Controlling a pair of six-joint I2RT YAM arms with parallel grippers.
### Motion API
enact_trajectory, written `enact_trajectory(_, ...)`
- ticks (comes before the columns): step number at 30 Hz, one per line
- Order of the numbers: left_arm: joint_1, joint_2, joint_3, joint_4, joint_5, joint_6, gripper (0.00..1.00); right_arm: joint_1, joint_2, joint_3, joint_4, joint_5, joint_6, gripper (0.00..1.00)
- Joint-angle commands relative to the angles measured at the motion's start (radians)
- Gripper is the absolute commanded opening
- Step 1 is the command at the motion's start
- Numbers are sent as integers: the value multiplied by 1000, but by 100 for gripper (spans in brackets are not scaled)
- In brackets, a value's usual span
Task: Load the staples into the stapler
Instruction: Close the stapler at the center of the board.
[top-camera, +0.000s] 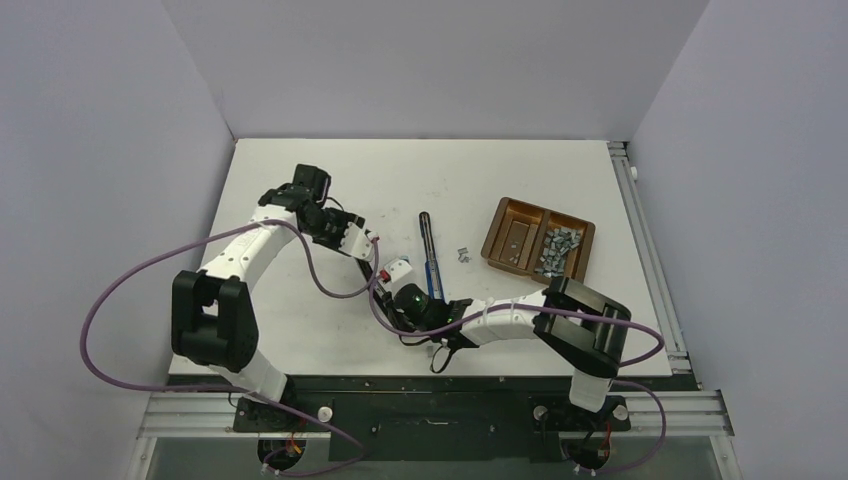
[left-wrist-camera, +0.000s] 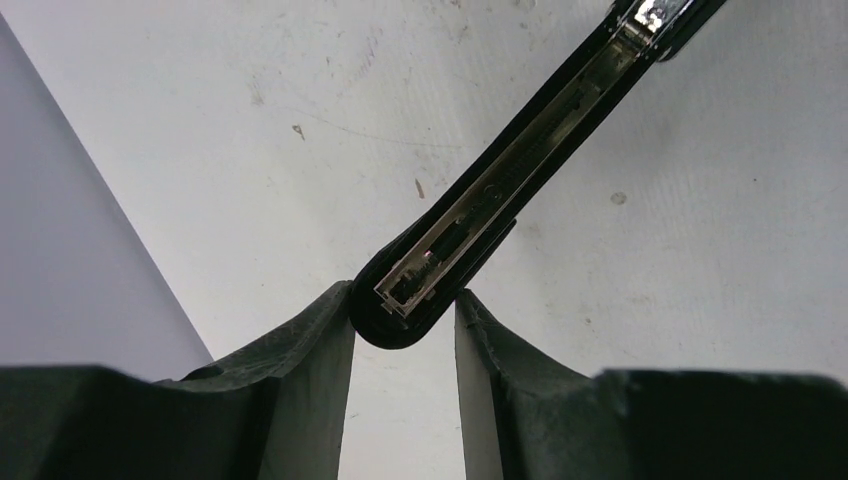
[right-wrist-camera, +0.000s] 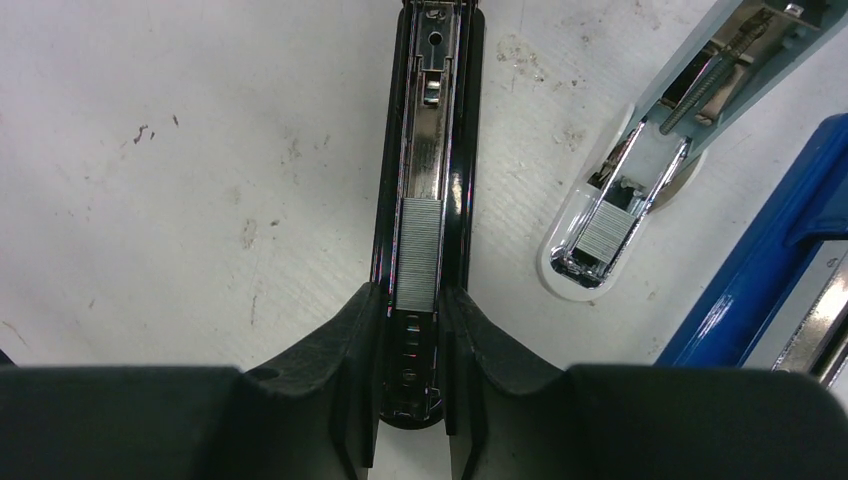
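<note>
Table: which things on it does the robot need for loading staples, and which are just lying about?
Needed: black stapler, gripped by left claw and right claw; staple strip in its channel; brown tray of staples.
Lying about: white stapler; blue stapler; loose staples on table.

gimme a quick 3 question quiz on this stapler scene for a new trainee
1. True or false: a staple strip already lies in the open channel of the black stapler.
2. In the top view, which compartment of the tray holds the bigger heap of staples? A left, B right, C both equal.
3. Fill in: the right pincer is closed on the ____ stapler.
Key: 1 true; 2 B; 3 black.
</note>
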Motion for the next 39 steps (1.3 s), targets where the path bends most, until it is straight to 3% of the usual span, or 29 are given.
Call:
enact_trajectory(1, -101, -26, -29, -136, 280, -106, 24, -30, 79, 9, 119, 2, 31, 8)
enact_trajectory(13, -202, -114, -76, -152, 352, -250, 22, -40, 116, 6, 172, 22, 61, 9)
enact_trajectory(24, -220, -161, -116, -145, 353, -302, 20, -42, 121, 0, 175, 32, 73, 9)
enact_trajectory(32, -241, -185, -88, -255, 435, -367, 41, -41, 114, -20, 201, 64, 81, 8)
enact_trajectory(39, -229, -261, -103, -316, 467, -431, 51, -39, 114, -26, 215, 88, 80, 8)
